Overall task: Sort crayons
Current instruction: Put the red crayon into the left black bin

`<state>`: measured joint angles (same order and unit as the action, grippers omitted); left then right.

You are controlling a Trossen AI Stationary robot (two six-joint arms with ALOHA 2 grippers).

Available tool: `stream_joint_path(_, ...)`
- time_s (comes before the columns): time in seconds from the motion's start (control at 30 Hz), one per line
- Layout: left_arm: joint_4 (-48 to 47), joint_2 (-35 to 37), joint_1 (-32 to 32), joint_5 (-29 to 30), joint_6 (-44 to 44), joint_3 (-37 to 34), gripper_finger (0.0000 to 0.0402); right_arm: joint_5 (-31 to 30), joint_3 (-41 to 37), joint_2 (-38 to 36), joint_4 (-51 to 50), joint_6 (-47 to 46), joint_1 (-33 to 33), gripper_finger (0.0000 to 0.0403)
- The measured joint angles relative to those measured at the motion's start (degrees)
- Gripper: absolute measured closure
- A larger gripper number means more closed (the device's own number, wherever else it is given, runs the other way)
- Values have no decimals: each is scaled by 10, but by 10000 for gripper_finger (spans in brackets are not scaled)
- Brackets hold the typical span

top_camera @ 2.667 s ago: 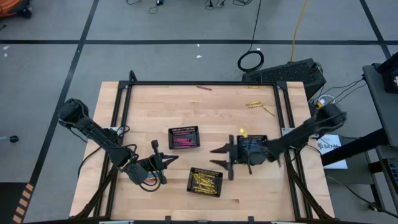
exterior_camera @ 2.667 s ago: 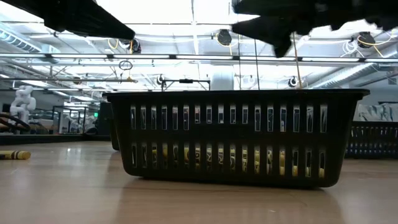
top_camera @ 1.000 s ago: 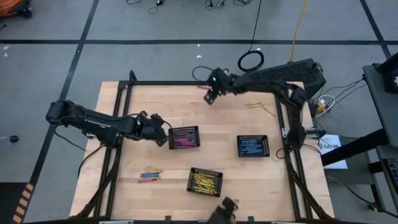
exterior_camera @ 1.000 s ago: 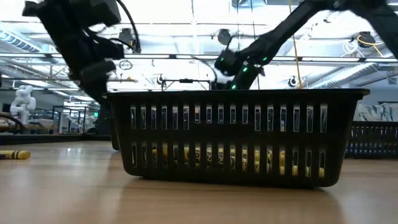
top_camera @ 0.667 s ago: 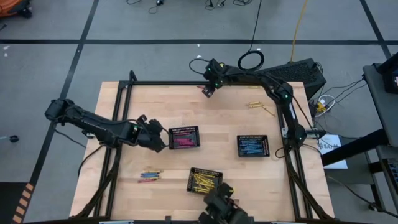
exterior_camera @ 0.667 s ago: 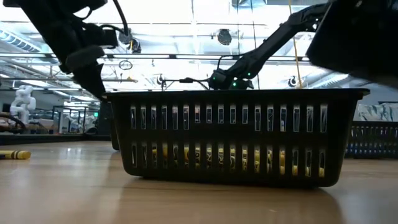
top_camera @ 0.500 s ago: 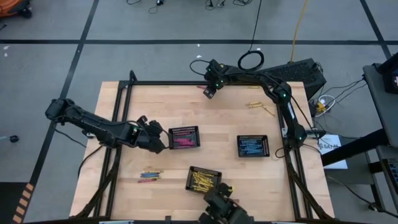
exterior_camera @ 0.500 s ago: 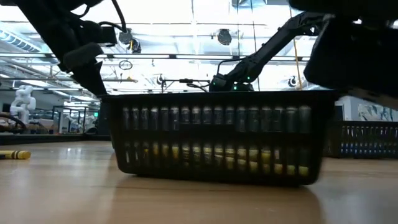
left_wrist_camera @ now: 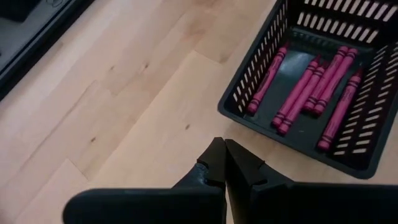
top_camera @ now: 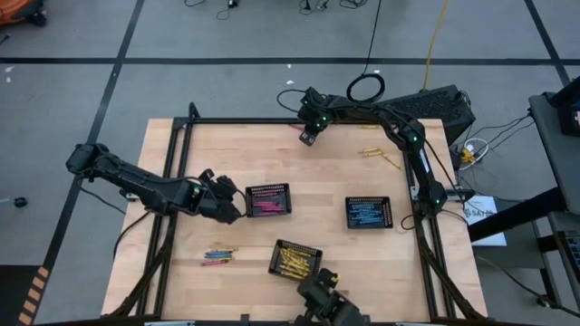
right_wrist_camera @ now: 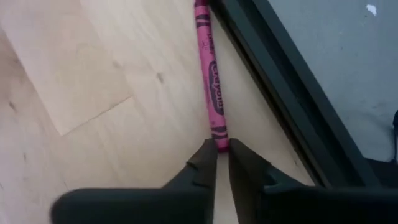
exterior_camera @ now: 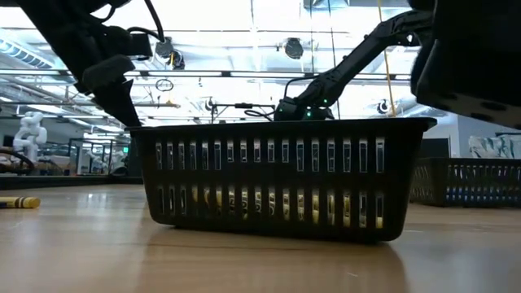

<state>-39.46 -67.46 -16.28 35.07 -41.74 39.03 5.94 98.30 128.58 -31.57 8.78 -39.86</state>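
Three black slotted plastic trays on the pale wooden table [top_camera: 181, 154]: pink tray [top_camera: 268, 200] with pink wax crayons [left_wrist_camera: 309, 93] lying loose, blue tray [top_camera: 368, 213] with blue sticks, yellow tray [top_camera: 296, 260] with yellow sticks and skewed near the front edge. Left claw [left_wrist_camera: 224, 148] clenched and empty, tips just beside the pink tray's corner. Right claw [right_wrist_camera: 222, 151] at the far edge, nipped onto the end of a paper-wrapped pink crayon [right_wrist_camera: 209, 74] flat along the black frame rail [right_wrist_camera: 273, 87]; loose crayons [top_camera: 217, 257] front left, yellow strays [top_camera: 376, 155] far right.
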Motion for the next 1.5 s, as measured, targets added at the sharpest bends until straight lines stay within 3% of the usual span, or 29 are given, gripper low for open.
stream_joint_path(0.27, -2, 0, -16, 0, -7, 0, 398, 1, -1, -11, -27, 45, 18, 400)
stream_joint_path(0.5, -31, 0, -43, 26, -48, 0, 398, -3, -1, -71, -100, 65, 55, 402)
stream_joint_path(0.8, -172, 50, -131, 128, -231, 0, 398, 0, -1, -135, -126, 45, 211, 402)
stream_joint_path(1.1, -140, 103, -222, 203, -235, 0, 398, -7, -1, -101, -49, -41, 351, 401)
stream_joint_path(1.3, -133, 102, -250, 210, -240, 0, 398, -110, -1, -95, -37, -46, 367, 402)
stream_joint_path(1.5, -133, 102, -259, 212, -240, 0, 398, -119, 0, -123, -32, -20, 325, 403)
